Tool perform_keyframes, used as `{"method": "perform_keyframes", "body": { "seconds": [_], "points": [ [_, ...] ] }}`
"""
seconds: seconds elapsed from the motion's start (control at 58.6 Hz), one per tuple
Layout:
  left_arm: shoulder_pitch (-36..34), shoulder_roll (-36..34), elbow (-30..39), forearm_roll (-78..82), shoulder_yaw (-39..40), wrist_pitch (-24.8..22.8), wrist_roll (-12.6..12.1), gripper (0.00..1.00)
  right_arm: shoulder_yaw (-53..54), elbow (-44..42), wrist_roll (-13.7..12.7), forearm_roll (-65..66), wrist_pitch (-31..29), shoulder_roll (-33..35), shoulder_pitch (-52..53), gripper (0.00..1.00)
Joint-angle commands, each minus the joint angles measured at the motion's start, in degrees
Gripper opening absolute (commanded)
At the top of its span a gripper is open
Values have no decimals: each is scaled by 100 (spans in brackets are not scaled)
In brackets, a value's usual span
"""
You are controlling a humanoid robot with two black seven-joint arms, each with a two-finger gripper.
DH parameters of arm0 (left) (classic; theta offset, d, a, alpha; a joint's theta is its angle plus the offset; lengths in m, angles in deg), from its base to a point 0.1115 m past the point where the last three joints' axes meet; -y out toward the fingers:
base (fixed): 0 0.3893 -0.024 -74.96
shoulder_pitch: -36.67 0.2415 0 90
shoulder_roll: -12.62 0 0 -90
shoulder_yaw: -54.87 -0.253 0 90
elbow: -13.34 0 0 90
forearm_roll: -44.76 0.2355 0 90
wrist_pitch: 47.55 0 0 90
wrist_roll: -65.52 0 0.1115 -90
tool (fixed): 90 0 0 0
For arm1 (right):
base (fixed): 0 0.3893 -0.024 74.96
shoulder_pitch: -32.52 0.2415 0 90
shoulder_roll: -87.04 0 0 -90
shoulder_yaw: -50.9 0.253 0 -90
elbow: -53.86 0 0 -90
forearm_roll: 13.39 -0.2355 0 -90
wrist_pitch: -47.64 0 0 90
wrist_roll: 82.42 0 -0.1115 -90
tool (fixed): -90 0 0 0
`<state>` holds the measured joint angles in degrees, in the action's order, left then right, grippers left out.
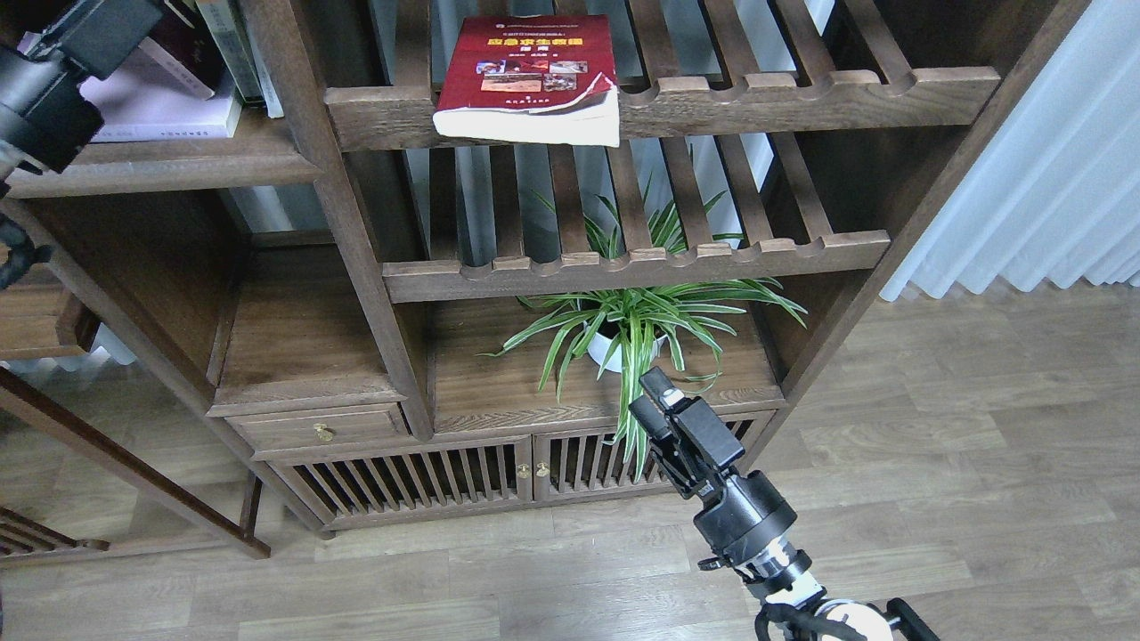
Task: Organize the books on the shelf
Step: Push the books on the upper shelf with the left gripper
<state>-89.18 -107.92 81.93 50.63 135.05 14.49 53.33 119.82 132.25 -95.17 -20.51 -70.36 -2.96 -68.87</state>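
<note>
Two claws are in view, and neither has a book. Nearest, my right claw hangs low before the cabinet doors, pointed up toward the shelving; it holds nothing, and seen nearly end-on, dark, I cannot tell whether its fingers are spread or pressed together. Just beyond it a spider plant in a white pot spills striped leaves over the cabinet top, some touching the claw's outline. Above, two slatted racks with scalloped rails cross the bookcase. On the upper one lies the red book, a thick paperback, flat, face up, its pale page block jutting past the rail and one cover corner curled. I judge it misplaced there, and its overhang gives my fingers an edge to take. Far left, my left claw is up at the shelf, a smooth dark board with a rounded front. Its fingers are too dark and cropped to read. Beside it lies the lilac book, flat, with a maroon book leaning over it and thin upright volumes alongside.
</note>
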Motion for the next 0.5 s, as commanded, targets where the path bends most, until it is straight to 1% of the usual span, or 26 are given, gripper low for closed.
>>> {"method": "perform_keyframes", "body": {
  "seconds": [0.0, 0.12, 0.359, 0.478],
  "points": [
    [219, -5, -66, 1, 226, -4, -38, 99, -10, 1, 1, 0, 0, 0, -3, 81],
    [228, 4, -74, 1, 217, -4, -100, 99, -28, 1, 1, 9, 0, 0, 6, 81],
    [202, 30, -180, 10, 235, -4, -100, 99, -28, 10, 1, 9, 0, 0, -3, 81],
    [228, -40, -250, 80, 340, -4, -231, 99, -19, 10, 1, 9, 0, 0, -3, 81]
  ]
}}
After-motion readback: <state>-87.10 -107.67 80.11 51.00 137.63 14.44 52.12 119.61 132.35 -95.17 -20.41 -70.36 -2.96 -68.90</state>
